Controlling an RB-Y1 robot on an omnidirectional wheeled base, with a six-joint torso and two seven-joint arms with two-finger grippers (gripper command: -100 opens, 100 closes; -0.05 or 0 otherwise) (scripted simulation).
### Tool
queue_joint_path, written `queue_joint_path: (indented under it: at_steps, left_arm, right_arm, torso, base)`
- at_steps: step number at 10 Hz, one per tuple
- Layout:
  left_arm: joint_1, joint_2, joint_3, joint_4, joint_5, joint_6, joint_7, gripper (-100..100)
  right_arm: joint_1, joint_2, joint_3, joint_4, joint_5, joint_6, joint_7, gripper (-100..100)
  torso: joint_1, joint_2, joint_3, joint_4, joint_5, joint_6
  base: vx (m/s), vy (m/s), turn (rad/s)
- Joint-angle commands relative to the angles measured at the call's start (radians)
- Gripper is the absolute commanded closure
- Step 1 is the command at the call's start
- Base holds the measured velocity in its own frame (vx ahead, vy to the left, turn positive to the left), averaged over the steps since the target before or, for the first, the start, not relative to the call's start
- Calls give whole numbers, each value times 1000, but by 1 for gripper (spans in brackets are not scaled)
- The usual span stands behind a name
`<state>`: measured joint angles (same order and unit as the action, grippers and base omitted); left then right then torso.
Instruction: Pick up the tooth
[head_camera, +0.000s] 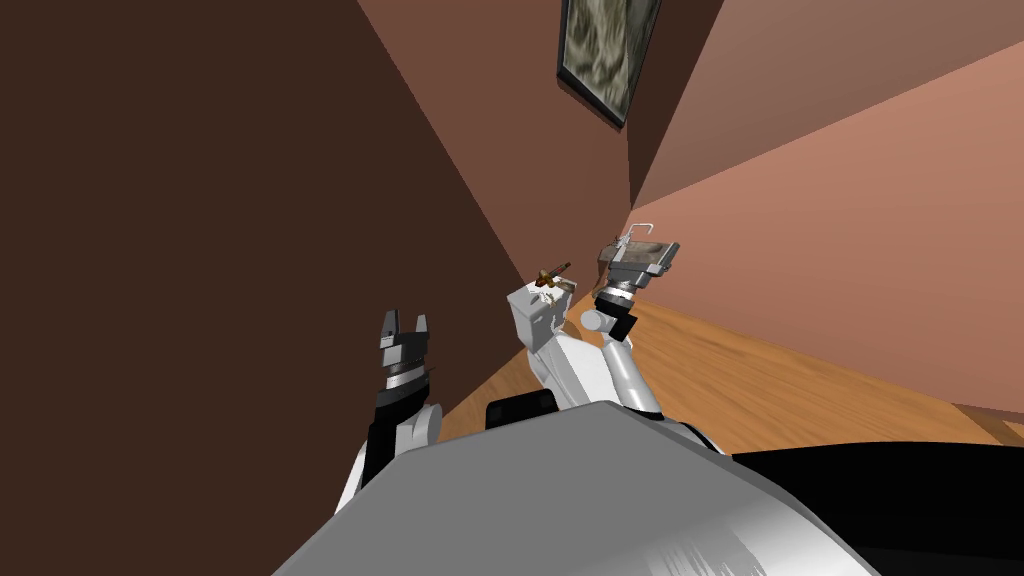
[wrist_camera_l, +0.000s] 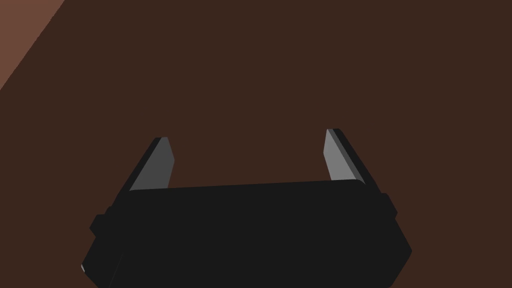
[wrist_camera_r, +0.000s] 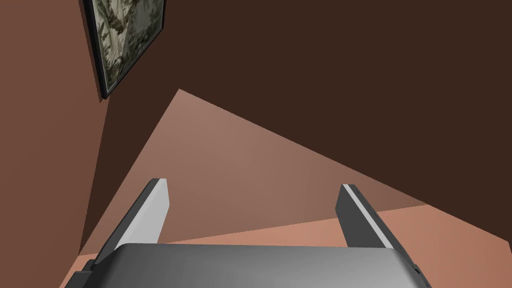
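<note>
Searching: dark left gripper and grey right gripper are hanging with fingers spread, holding nothing. The small brown stick-like object on the white box, perhaps the target, is calling for a closer approach.

Dark brown wall across the left; pinkish walls at right; picture top centre; wood floor lower right.

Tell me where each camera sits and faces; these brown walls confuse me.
Head view: on the head, looking out at a dark brown wall and wooden floor; left gripper and right gripper show.
Left wrist view: left hand, facing the dark brown wall; open fingers.
Right wrist view: right hand, facing toward a framed picture; open fingers.
Shared: head and right wrist views both show that picture.
</note>
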<state>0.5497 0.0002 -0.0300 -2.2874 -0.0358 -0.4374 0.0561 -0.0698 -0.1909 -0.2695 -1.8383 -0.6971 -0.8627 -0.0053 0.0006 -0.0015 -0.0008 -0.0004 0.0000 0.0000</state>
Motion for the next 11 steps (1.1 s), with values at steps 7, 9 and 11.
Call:
queue_joint_path:
  at_steps: [7, 9, 11]
  left_arm:
    - [0, 0, 0, 0, 0, 0, 0, 0]
    - [0, 0, 0, 0, 0, 0, 0, 0]
    - [0, 0, 0, 0, 0, 0, 0, 0]
  right_arm:
    - [-68, 0, -40, 65, -70, -32, 7, -100]
    - [-68, 0, -40, 65, -70, -32, 7, -100]
    - [-89, 5, -44, 80, -107, -56, 13, -100]
  torso:
    - [-1, 2, 1, 0, 0, 0]
    - [-1, 1, 1, 0, 0, 0]
    - [-1, 2, 1, 0, 0, 0]
  base:
    - [1, -2, 14]
    - [4, 4, -12]
    - [-1, -2, 28]
